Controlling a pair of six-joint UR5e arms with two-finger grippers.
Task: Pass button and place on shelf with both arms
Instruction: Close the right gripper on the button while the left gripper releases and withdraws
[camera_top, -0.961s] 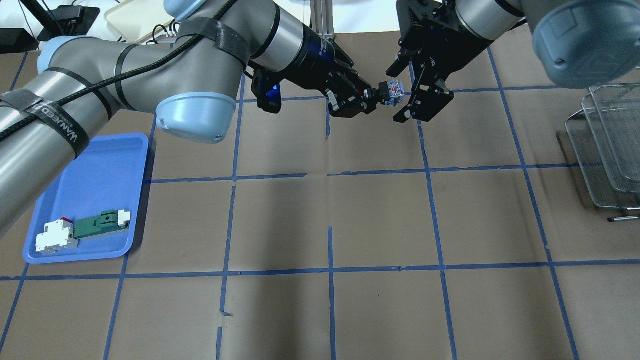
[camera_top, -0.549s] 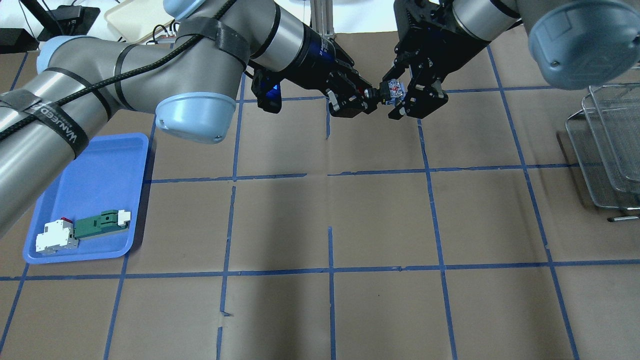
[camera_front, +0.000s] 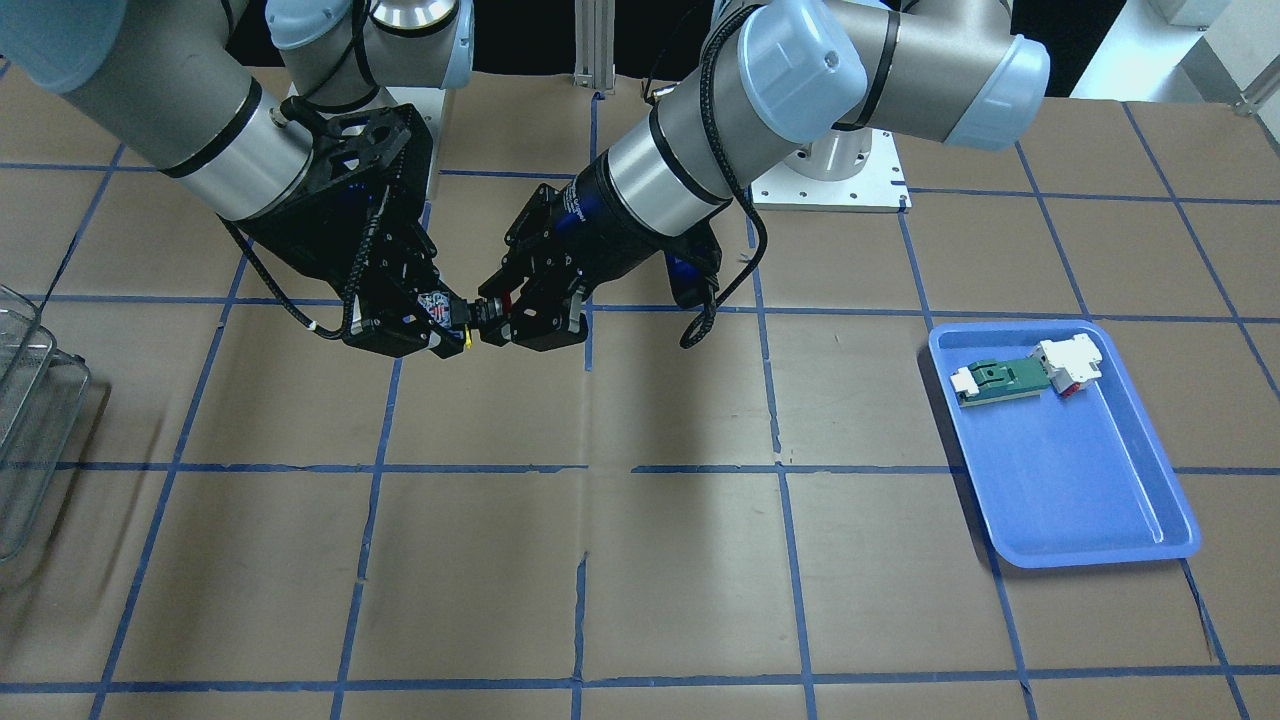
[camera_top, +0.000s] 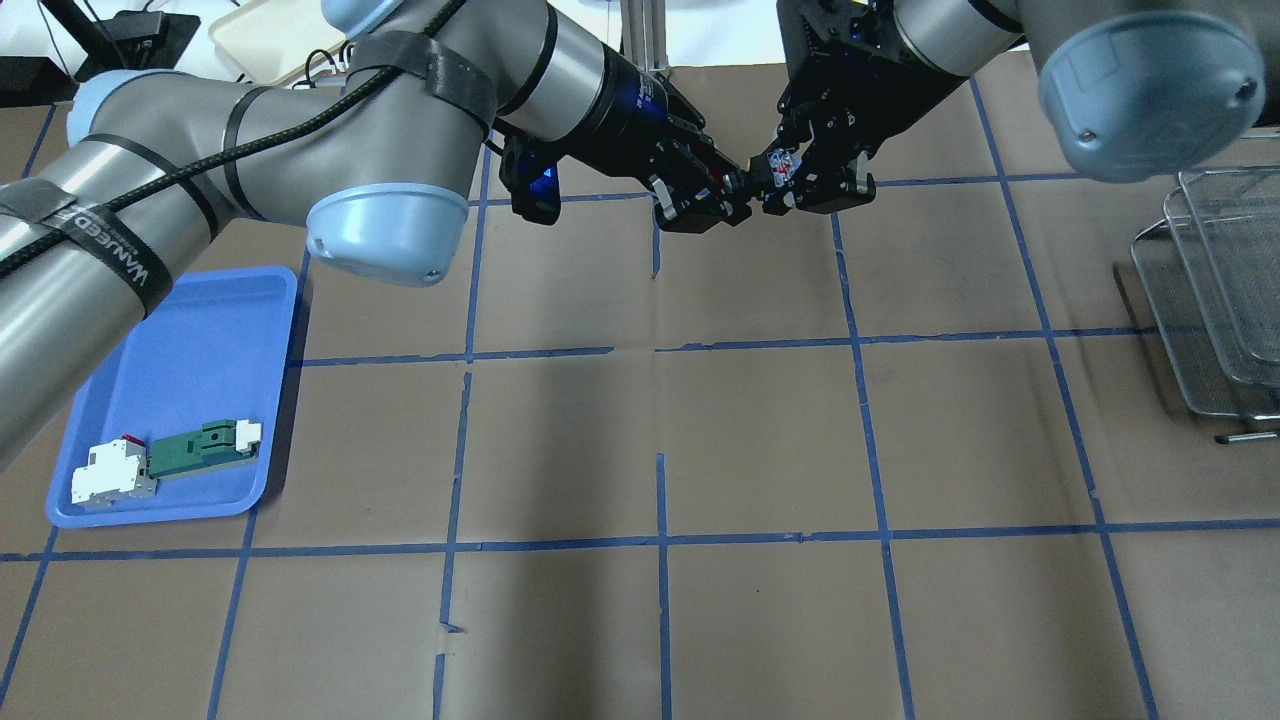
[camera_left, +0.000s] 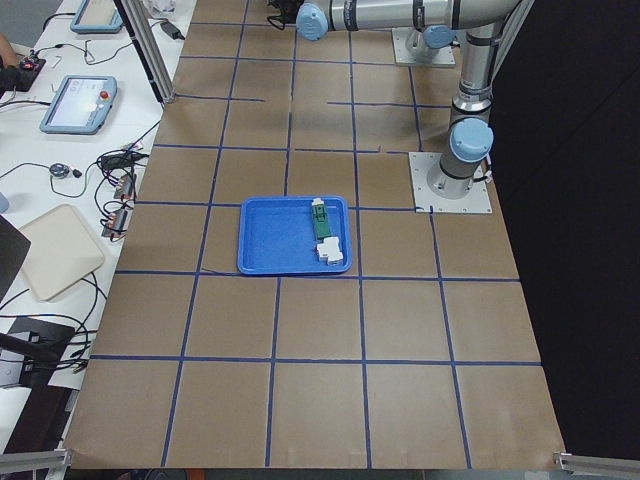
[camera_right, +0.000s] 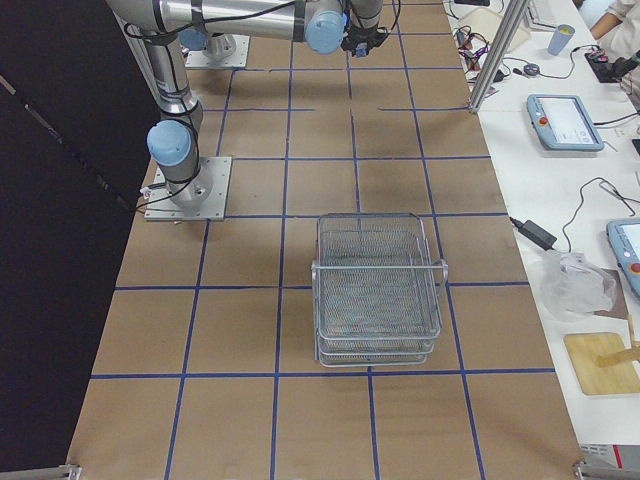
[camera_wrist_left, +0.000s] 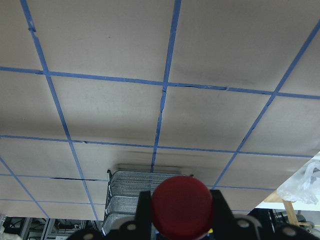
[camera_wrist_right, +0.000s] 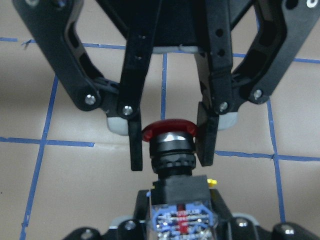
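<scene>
- The left hand (camera_top: 733, 190) is closed on the red cap of the button (camera_wrist_right: 169, 142), one finger against each side.
- The right hand (camera_top: 790, 182) is closed on its blue-white rear block.
- The button is held between both, above the table (camera_top: 760, 430), well apart from the shelf (camera_top: 1200, 330).

In the overhead view, the right gripper (camera_top: 792, 180) had its fingers spread wide either side of the button (camera_top: 775, 170) a second ago. They narrowed, and now clamp its blue-white rear block. That gripper has shifted up and left in the frame, close against the left gripper (camera_top: 737, 187).
</scene>
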